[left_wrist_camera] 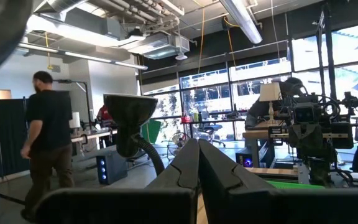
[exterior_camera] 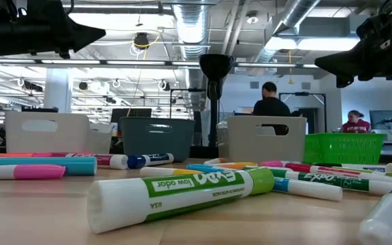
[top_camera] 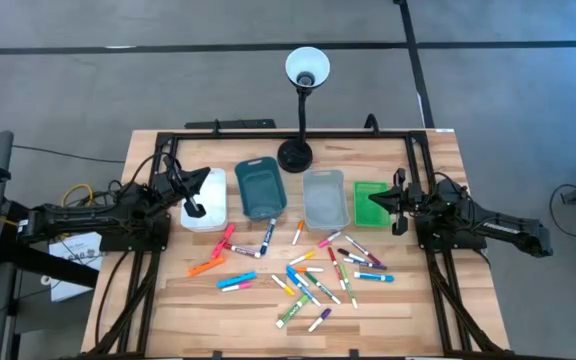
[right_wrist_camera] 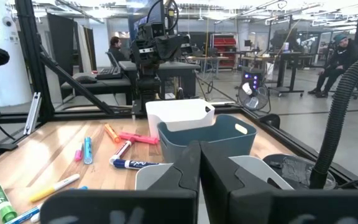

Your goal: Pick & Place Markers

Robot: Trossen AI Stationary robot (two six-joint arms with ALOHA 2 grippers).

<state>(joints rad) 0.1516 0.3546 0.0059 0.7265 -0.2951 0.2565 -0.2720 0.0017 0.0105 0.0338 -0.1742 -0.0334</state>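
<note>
Left to right then: left gripper (top_camera: 196,208) parked over the white bin (top_camera: 211,190) at the bench's left edge, fingers pressed together, empty. Markers (top_camera: 303,275) scattered mid-bench toward the front edge, axes mixed. Right gripper (top_camera: 400,226) beside the green bin (top_camera: 366,192), fingers likewise together, probably nearer the main cluster.

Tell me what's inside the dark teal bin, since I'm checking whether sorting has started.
From above, the dark teal bin shows only its bare floor, no markers inside. In the low view its wall hides the interior.
</note>
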